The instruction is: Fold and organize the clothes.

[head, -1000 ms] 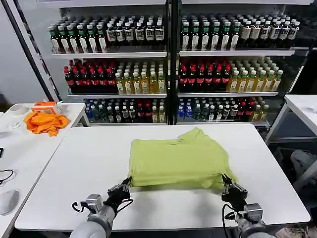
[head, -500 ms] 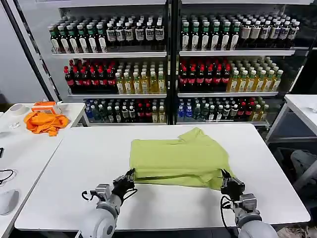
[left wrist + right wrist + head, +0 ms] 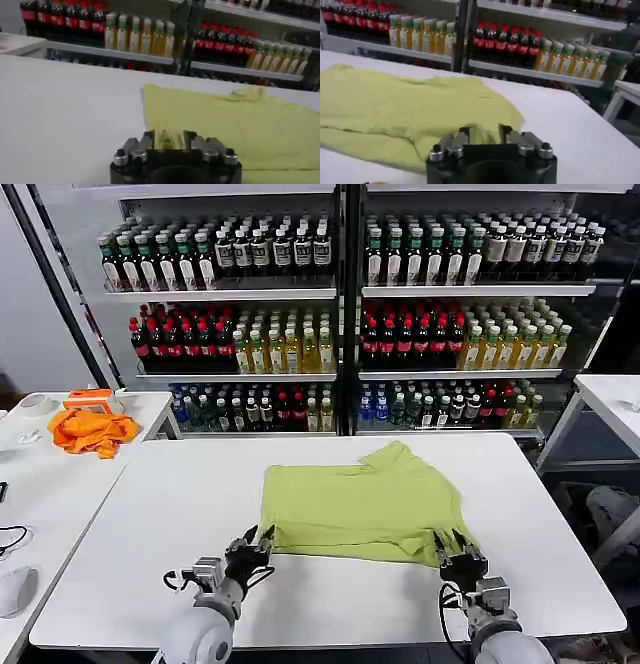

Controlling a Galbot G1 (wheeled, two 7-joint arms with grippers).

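Note:
The clothes are one lime-green T-shirt (image 3: 360, 504), lying on the white table (image 3: 170, 524) with a sleeve sticking out at the far edge. Its near hem is lifted and pushed back a little over the rest. My left gripper (image 3: 258, 544) is open at the near left corner, holding nothing. At the near right corner my right gripper (image 3: 452, 552) is open at the hem in the same way (image 3: 484, 132). The T-shirt (image 3: 230, 125) spreads away from both grippers (image 3: 395, 105).
A side table at the left carries an orange cloth (image 3: 92, 430) and an orange box (image 3: 90, 398). Shelves of bottles (image 3: 340, 314) stand behind the table. Another white table (image 3: 612, 399) is at the right. Bare tabletop lies left and right of the shirt.
Both grippers have moved away from the table's front edge and have opened, letting go of the near hem. The hem now lies farther back over the shirt.

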